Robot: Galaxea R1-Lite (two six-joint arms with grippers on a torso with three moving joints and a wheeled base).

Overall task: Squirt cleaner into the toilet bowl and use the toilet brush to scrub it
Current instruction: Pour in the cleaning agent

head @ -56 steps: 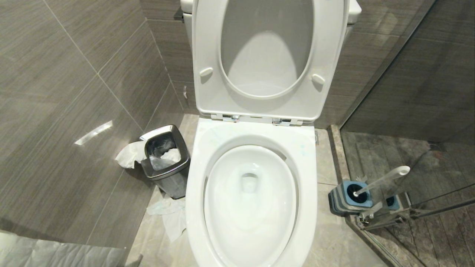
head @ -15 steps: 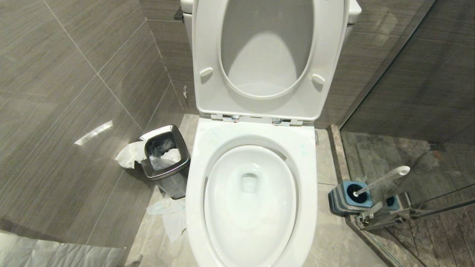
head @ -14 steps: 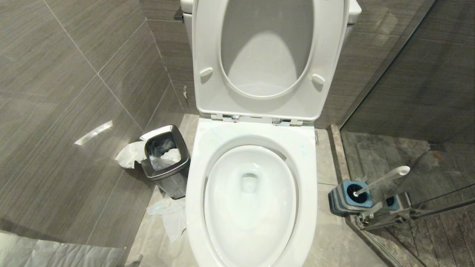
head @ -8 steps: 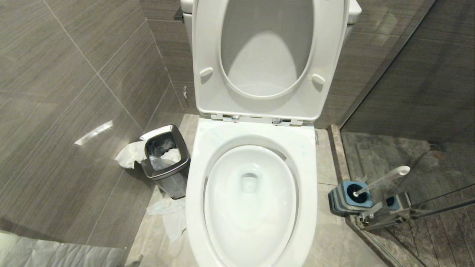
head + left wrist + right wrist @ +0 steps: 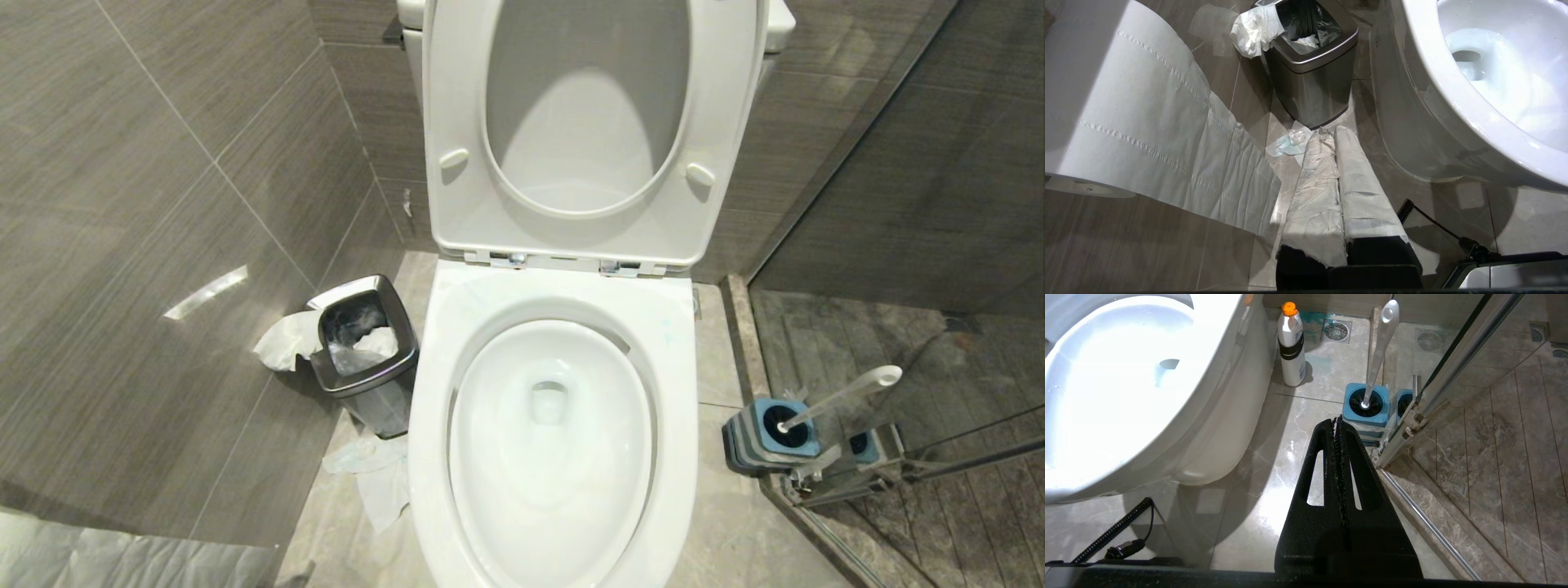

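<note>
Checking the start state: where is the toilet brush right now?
The toilet brush stands untouched in its blue holder on the floor at the robot's right of the toilet bowl, against the glass shower door.

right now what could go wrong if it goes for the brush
The toilet brush stands in its holder tight against the glass door frame, so the shut right gripper could knock the frame while reaching. The cleaner bottle beside the toilet bowl could tip if bumped.
</note>
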